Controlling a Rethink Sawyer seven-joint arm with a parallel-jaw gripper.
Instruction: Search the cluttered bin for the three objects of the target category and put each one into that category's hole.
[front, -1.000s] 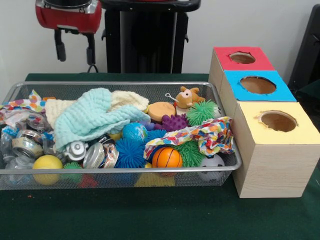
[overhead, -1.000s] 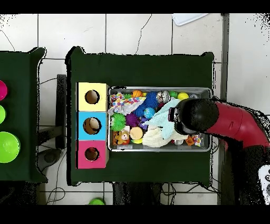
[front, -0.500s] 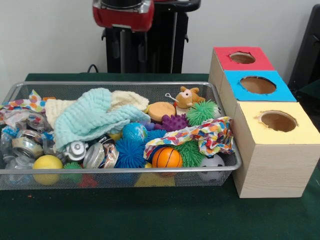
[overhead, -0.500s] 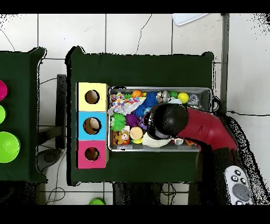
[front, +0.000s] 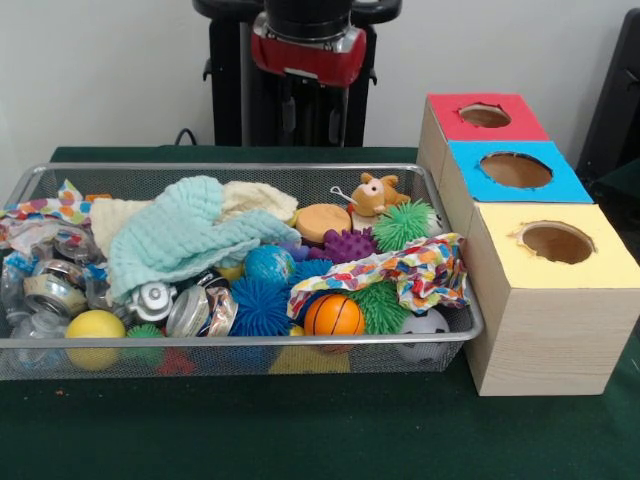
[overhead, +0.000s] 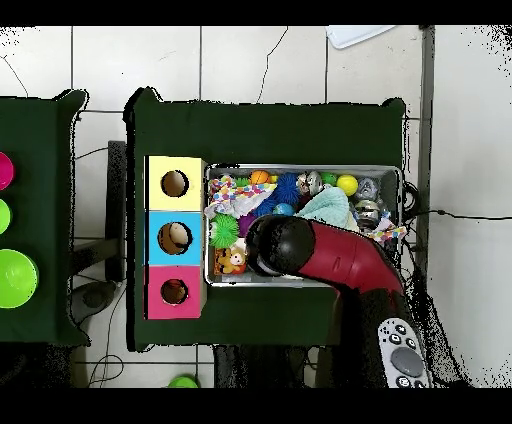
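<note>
The wire mesh bin (front: 240, 170) lies on the green table, full of toys; it also shows in the overhead view (overhead: 300, 168). An orange tiger plush (front: 378, 193) sits at its far right end, next to the boxes, and also shows in the overhead view (overhead: 233, 262). Something yellow (front: 305, 358) shows through the front mesh; I cannot tell what it is. The cream plush shows behind the mint cloth. The red-topped hole (front: 485, 115) is on the farthest box, seen too in the overhead view (overhead: 174, 292). My gripper (front: 311, 135) hangs open and empty above the bin's far rim, left of the tiger.
The blue-topped hole (front: 515, 169) and yellow-topped hole (front: 556, 242) stand in line with the red one. A mint cloth (front: 180, 235), a patterned cloth (front: 400, 265), spiky balls (front: 260, 305), a small basketball (front: 333, 315) and crushed cans (front: 50, 285) fill the bin.
The arm has swung across the bin's far side from its can end toward the tiger end, staying high. Nothing in the bin has moved.
</note>
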